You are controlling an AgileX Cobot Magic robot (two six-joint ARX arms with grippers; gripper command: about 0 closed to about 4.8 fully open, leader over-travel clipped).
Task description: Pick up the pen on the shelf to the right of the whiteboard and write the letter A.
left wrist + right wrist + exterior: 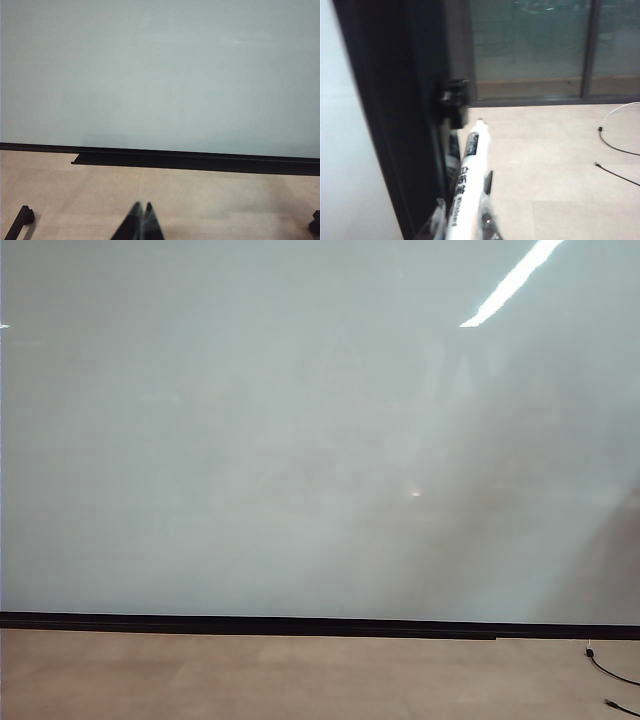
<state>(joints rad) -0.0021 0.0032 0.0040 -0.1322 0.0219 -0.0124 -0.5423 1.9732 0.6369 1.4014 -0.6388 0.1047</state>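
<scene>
Exterior view: the whiteboard [300, 440] fills nearly the whole frame, glossy pale grey, no marks legible on it, only a ceiling light's reflection at upper right. A black strip [300, 624] runs along its bottom edge, beige floor [250, 680] below. A black cable [610, 672] lies on the floor at lower right. No arm, gripper or pen shows here.

Left wrist view: same whiteboard [160, 70] seen straight on, with its black strip [200, 161] along the base and the floor [200, 200] in front. The left gripper [142, 210] sits low in the middle of the frame, well back from the board. Its dark fingers [133, 225] are pressed together at the tips with nothing between them. Dark stand feet [20, 221] sit at both lower corners. No pen here.

Right wrist view: only this view shows the pen [468, 180]. White barrel with dark print, running lengthwise away from the camera. It lies just beside the dark edge frame of the whiteboard [350, 150], whose pale face shows in a sliver. The right gripper [462, 222] is at the pen's near end. Its translucent fingers [438, 215] flank the barrel on both sides and look closed in against it; contact cannot be confirmed, tips are blurred. A black bracket [454, 102] sticks out from the frame just past the pen's far end. Behind: floor [555, 165], a glass partition [535, 45], and the cable [615, 145] on the floor.
</scene>
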